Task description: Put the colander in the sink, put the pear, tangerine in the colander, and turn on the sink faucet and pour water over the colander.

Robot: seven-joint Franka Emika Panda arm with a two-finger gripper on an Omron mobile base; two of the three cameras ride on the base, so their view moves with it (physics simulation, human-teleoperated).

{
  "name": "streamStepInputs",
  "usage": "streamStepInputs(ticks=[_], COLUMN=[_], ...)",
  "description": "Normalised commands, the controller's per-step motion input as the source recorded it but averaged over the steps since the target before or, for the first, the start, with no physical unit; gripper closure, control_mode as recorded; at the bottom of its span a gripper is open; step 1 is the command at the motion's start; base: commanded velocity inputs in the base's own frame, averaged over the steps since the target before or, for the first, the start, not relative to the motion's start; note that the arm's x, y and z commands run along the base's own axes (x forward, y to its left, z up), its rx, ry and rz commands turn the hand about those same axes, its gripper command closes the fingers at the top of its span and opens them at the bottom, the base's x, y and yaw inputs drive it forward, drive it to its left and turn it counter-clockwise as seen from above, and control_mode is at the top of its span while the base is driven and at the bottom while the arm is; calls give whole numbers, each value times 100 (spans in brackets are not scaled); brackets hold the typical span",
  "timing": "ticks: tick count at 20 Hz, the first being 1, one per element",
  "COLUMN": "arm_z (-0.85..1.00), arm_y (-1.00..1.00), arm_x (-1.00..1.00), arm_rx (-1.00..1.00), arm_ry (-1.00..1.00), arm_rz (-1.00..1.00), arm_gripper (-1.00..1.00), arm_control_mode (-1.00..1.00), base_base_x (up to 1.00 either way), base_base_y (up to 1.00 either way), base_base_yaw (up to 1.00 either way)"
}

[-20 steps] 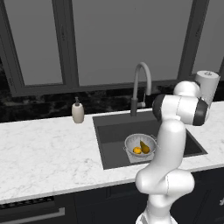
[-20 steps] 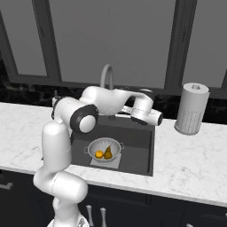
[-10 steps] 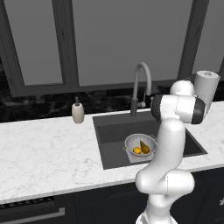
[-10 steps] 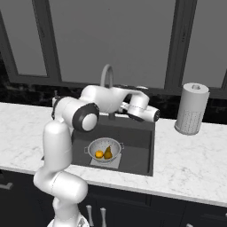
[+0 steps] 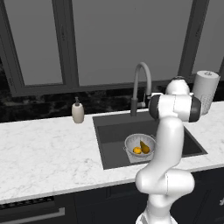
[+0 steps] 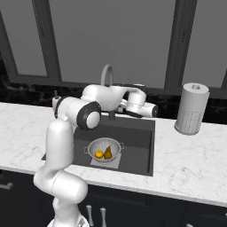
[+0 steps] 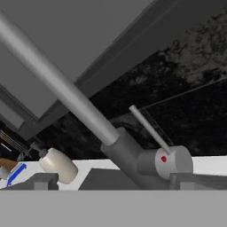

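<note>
Right base view: the colander (image 6: 106, 149) sits on the floor of the sink (image 6: 137, 142), in front of the sink faucet (image 6: 106, 84), with the tangerine (image 6: 99, 154) and the pear (image 6: 107, 152) side by side inside it. The gripper (image 6: 116, 108) reaches toward the faucet's base, its claw spread wide and gripping nothing. In the hand view, the faucet's dark body and thin lever sit close ahead, and the soap bottle (image 7: 56, 165) lies to the left of the faucet. A paper-towel roll (image 6: 191, 108) stands on the counter to the right of the faucet.
</note>
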Motion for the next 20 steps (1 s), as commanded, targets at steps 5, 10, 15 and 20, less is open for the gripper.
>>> streamStepInputs(ticks=[5, 10, 15, 20], arm_z=[-21, -19, -8, 0], arm_y=[0, 0, 0, 7], arm_x=[24, 19, 25, 27], arm_rx=[0, 0, 0, 0], arm_ry=[0, 0, 0, 0], arm_rz=[0, 0, 0, 0], arm_gripper=[-100, -100, -100, -100], arm_control_mode=[-100, -100, -100, -100], base_base_x=[0, 0, 0, 0], base_base_y=[0, 0, 0, 0], base_base_yaw=[0, 0, 0, 0])
